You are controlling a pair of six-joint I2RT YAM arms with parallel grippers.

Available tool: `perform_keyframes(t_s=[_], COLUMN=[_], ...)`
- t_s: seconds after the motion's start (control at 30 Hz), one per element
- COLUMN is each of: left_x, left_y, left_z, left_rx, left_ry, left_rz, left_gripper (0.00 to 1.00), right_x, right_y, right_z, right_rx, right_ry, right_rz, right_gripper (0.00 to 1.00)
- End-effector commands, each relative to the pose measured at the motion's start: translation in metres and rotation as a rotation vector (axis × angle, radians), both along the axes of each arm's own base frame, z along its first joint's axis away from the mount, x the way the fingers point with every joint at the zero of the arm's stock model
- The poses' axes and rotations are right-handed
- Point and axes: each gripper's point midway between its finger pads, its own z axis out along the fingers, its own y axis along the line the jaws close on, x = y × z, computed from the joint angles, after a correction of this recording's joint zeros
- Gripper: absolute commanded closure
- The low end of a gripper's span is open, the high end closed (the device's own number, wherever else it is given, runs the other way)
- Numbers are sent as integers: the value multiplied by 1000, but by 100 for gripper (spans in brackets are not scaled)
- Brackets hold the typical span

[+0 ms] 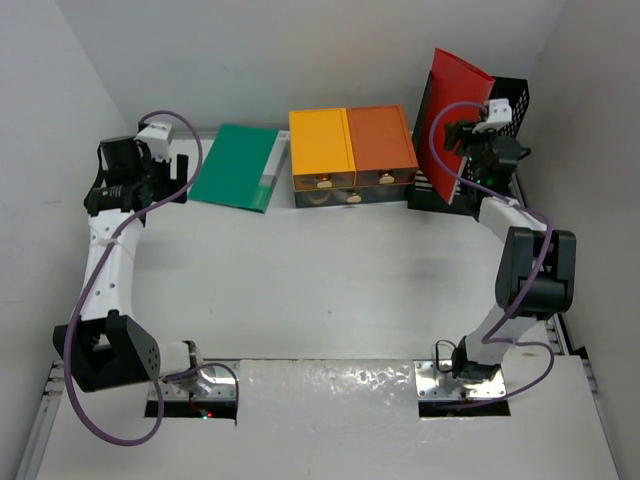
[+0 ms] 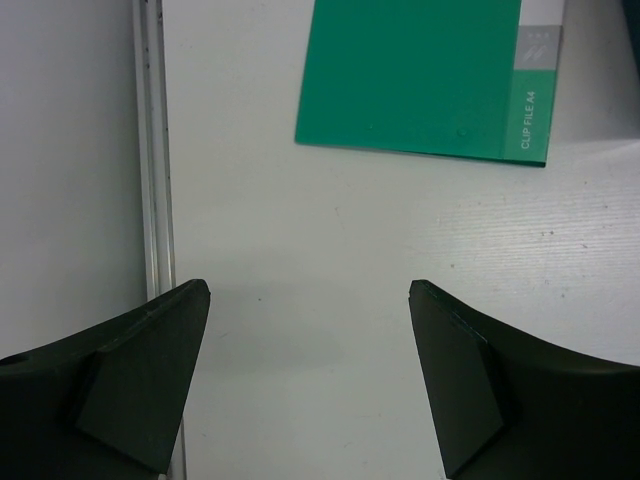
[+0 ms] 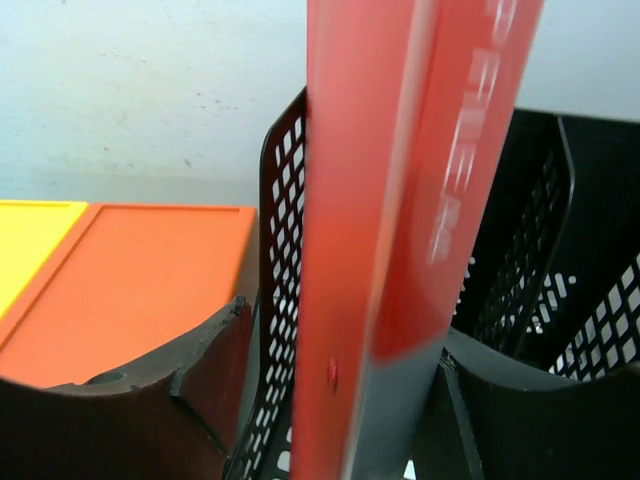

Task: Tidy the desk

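Left gripper [image 2: 310, 288] fingers fill the near edge of the left wrist view. The jaws stand wide apart, holding and touching nothing, above the white desk [image 1: 320, 290]. Just left of them runs the grey side rail [image 2: 155, 150] with the wall directly beyond it, so room on that side is tight. Open surface extends to the right and toward the near edge. The desk spans the working area from the arm bases at the near edge to the far wall.

Beyond the left gripper, a green file [image 2: 410, 75] lies flat on the desk, apart from the jaws. Its spine strip reads "CLIP FILE A4".

At the far right corner, close to the right wall, the right gripper [image 3: 342, 330] has its jaws partly apart around a red file [image 3: 380, 200] standing in the black mesh rack [image 3: 285, 250]. The right finger appears to rest against the file, while the left finger shows a gap. Lettering on the red file is blurred and only "FILE" can be made out. Just left of the rack sits the yellow-and-orange drawer box [image 1: 352, 150].
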Motion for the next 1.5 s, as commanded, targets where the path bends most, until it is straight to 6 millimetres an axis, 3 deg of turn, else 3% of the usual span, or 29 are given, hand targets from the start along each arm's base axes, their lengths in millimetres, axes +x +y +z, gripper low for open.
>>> perform_keyframes(t_s=[0.0, 0.17, 0.3, 0.4, 0.77, 0.97, 1.13, 1.47], left_x=[8, 7, 7, 7, 7, 6, 6, 6], left_y=[3, 3, 3, 2, 1, 2, 2, 1], left_z=[25, 23, 22, 21, 24, 20, 21, 23], left_rx=[24, 30, 30, 32, 34, 42, 43, 37], left_ry=[-78, -71, -70, -69, -71, -61, -65, -71], left_rz=[-4, -7, -12, -15, -29, -28, -28, -29], left_gripper=[20, 20, 20, 20, 20, 20, 20, 20], right_x=[8, 16, 13, 8, -12, -28, -38, -37], right_y=[2, 0, -1, -1, -10, -17, -14, -1], right_z=[20, 37, 43, 49, 90, 101, 114, 137], right_rx=[-20, -22, -26, -25, 84, 127, 115, 87], right_ry=[33, 35, 33, 24, -137, -227, -276, -330], right_rz=[23, 23, 15, 8, -66, -111, -103, -77], right_gripper=[44, 56, 86, 100, 100, 100, 100, 100])
